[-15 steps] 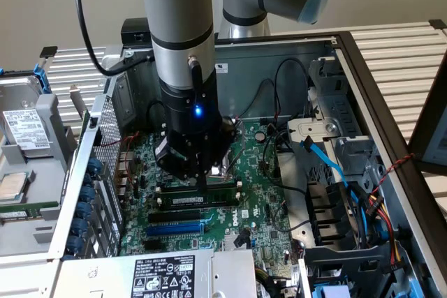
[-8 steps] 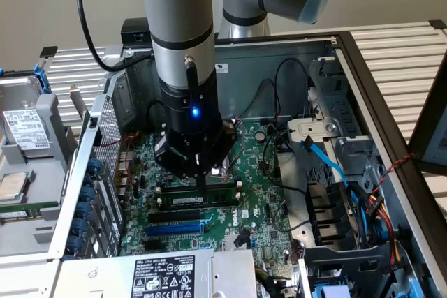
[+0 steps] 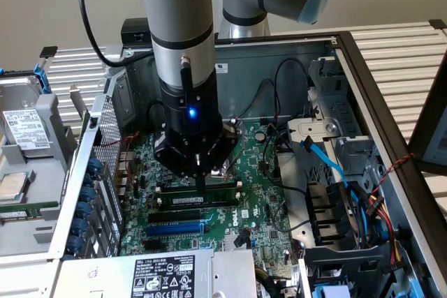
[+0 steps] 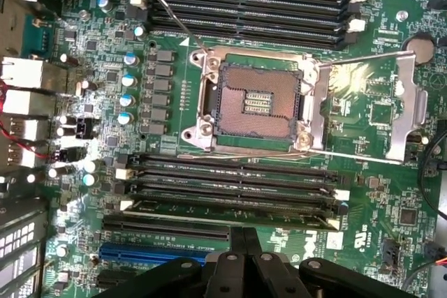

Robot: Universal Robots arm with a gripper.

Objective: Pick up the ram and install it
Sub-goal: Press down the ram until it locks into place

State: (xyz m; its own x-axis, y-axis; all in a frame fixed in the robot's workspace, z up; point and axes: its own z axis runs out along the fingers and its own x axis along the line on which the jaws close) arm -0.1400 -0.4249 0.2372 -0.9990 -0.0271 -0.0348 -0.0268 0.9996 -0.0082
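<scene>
Gripper (image 4: 246, 252) sits closest to the wrist cam, fingers together and pointing down at the board (image 4: 363, 200). In the exterior view the gripper (image 3: 200, 185) stands straight over the ram (image 3: 198, 202), tip touching or just above its top edge; can't say which.

Ram (image 4: 230, 213) lies in the slot bank nearest the blue slot (image 4: 164, 252), on that bank's outer side. It looks lined up w/ its slot, white end clips (image 4: 126, 205) beside both ends. Whether it's fully seated I can't tell. Nothing's clamped between the fingers, so the pick-up part looks done and the stick is already placed.

CPU socket (image 4: 253, 108) sits mid-board, open, w/ its lever swung out. A second bank of black slots (image 4: 244, 5) lies past it, near the far board edge, all empty. Case (image 3: 353, 68) is on its side, cables and a drive cage toward the exterior view's right.

Step in hand, I'd judge: pressing the ram home w/ shut fingers used as a pusher. That calls for a straight, even push down along the stick's length until both clips snap in. Off-centre force could tilt it or leave one end proud.
</scene>
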